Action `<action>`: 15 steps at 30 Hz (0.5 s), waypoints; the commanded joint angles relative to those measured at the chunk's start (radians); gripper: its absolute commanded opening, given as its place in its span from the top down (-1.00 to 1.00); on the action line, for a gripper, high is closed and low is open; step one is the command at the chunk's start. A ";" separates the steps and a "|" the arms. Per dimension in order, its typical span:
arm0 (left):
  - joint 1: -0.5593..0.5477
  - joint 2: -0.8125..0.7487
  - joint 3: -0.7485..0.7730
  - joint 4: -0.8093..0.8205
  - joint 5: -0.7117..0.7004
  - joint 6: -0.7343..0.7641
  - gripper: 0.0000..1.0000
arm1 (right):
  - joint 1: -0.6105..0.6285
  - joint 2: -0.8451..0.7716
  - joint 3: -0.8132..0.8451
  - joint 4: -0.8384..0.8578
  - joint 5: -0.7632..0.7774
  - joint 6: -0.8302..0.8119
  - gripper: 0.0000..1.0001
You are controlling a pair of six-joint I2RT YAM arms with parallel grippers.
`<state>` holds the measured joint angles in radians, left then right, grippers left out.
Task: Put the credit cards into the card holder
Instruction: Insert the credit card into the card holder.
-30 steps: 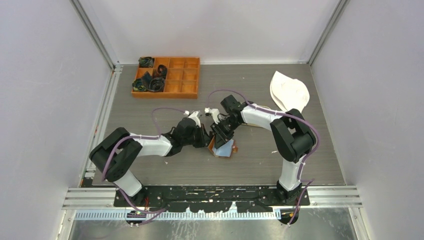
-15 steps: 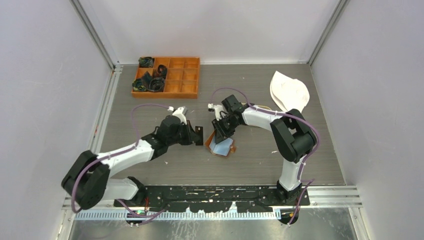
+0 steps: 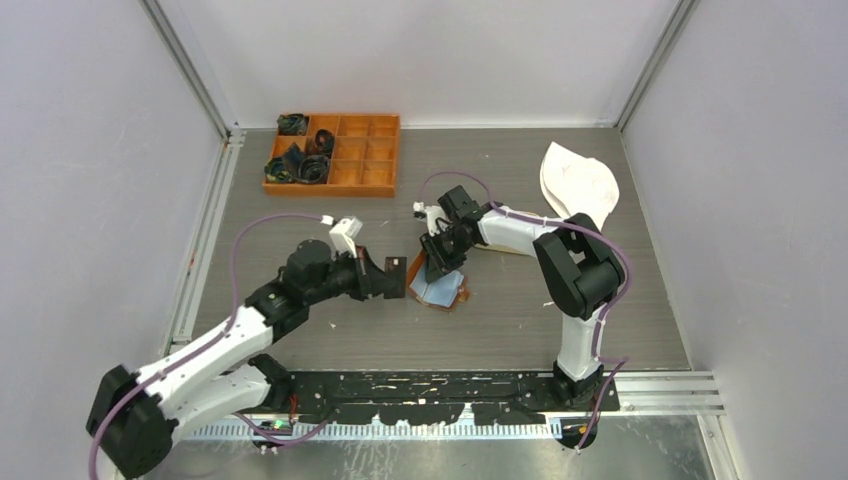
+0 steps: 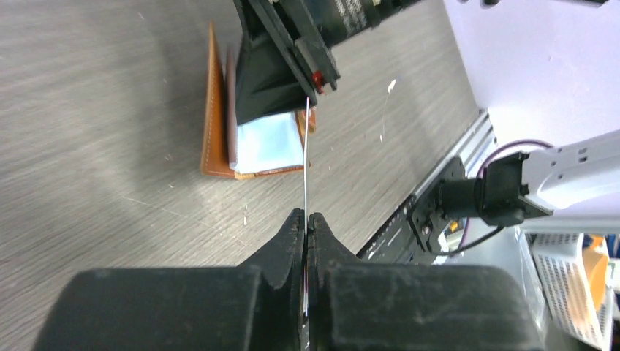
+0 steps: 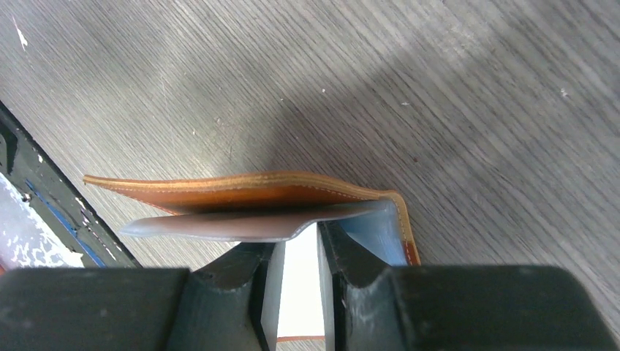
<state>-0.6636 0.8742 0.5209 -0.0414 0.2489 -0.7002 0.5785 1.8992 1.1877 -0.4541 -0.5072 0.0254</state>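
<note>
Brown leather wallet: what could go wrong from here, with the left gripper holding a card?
The thin flat card pinched in the left gripper may miss the narrow opening of the brown leather wallet and bend against its flap. The right gripper sits at that opening, so the card might strike its fingers.

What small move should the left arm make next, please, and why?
Probably ease the left gripper forward: its card, pinched edge-on, points at the wallet but is not yet in it, and the wallet stands open by the right gripper.
</note>
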 commanded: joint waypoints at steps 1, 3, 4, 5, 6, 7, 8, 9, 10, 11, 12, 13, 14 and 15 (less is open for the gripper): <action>0.000 0.149 0.013 0.205 0.173 -0.018 1.00 | -0.006 0.025 0.033 -0.015 0.058 -0.021 0.42; 0.000 0.231 0.026 0.271 0.199 -0.016 1.00 | -0.006 0.027 0.035 -0.019 0.056 -0.021 0.42; -0.001 0.282 0.035 0.295 0.215 -0.015 1.00 | -0.005 0.028 0.038 -0.022 0.055 -0.022 0.43; -0.001 0.320 0.045 0.317 0.228 -0.016 1.00 | -0.005 0.030 0.039 -0.025 0.055 -0.022 0.42; -0.001 0.352 0.056 0.335 0.242 -0.017 1.00 | -0.005 0.033 0.041 -0.028 0.054 -0.021 0.42; -0.001 0.377 0.066 0.351 0.252 -0.018 1.00 | -0.005 0.034 0.043 -0.030 0.052 -0.021 0.42; -0.002 0.402 0.073 0.365 0.257 -0.016 1.00 | -0.005 0.035 0.045 -0.032 0.052 -0.021 0.43; -0.004 0.421 0.080 0.369 0.260 -0.011 1.00 | -0.005 0.035 0.046 -0.034 0.052 -0.022 0.42; -0.004 0.441 0.086 0.371 0.263 -0.003 1.00 | -0.005 0.035 0.048 -0.035 0.052 -0.021 0.42; -0.004 0.460 0.092 0.370 0.265 0.009 1.00 | -0.005 0.035 0.049 -0.037 0.050 -0.021 0.43; -0.004 0.477 0.097 0.363 0.263 0.021 1.00 | -0.007 0.033 0.050 -0.038 0.049 -0.021 0.43; -0.004 0.497 0.105 0.352 0.259 0.037 1.00 | -0.007 0.031 0.051 -0.041 0.049 -0.021 0.42; -0.004 0.514 0.113 0.323 0.247 0.060 1.00 | -0.009 0.031 0.053 -0.045 0.050 -0.042 0.42; -0.005 0.533 0.122 0.293 0.225 0.082 1.00 | -0.011 0.028 0.056 -0.051 0.051 -0.048 0.42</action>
<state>-0.6655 1.3586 0.5808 0.2317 0.4721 -0.6933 0.5781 1.9182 1.2182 -0.4911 -0.5064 0.0212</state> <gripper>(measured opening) 0.009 0.287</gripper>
